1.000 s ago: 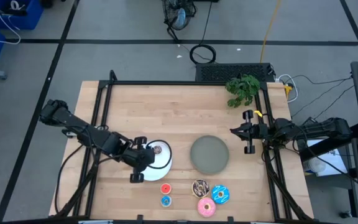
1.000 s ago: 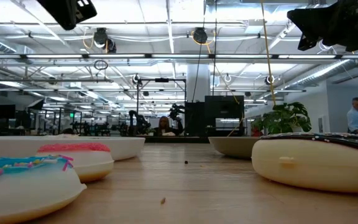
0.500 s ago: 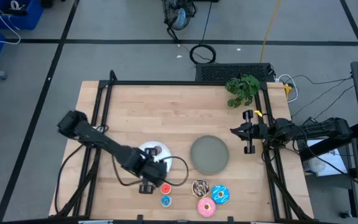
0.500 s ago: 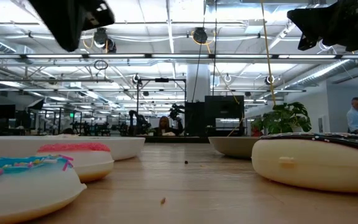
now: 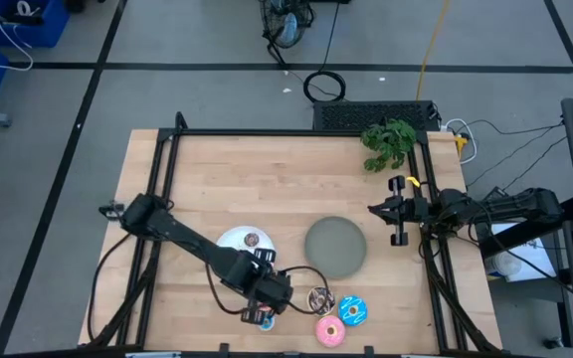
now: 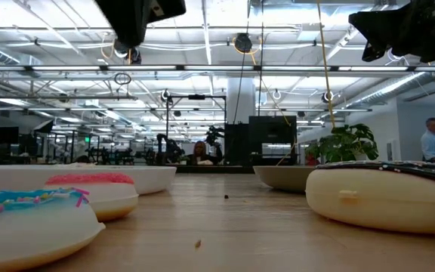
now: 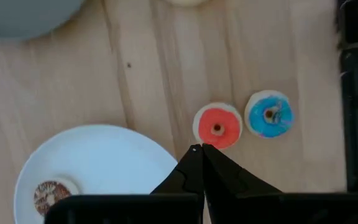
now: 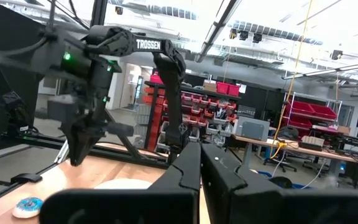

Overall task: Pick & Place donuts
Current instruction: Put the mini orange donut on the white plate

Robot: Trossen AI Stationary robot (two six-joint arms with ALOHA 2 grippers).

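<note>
the left wrist view shows my left end effector point(image 7: 197, 149) with its fingers pressed together and empty, poised above the small red donut point(image 7: 217, 129), which lies on the wooden surface point(image 7: 272, 56) between the white plate point(image 7: 104, 155) and the small blue donut point(image 7: 270, 116). i judge i am lining up to pick that red ring, so next i must part the fingers and descend to straddle it. my right end effector point(image 5: 398, 211) waits together at the surface's right edge.

The high view is looking straight down; the low view is skimming level across the light wooden table point(image 5: 267, 179), apparently beside 2 sprinkled rings; both share it.
</note>
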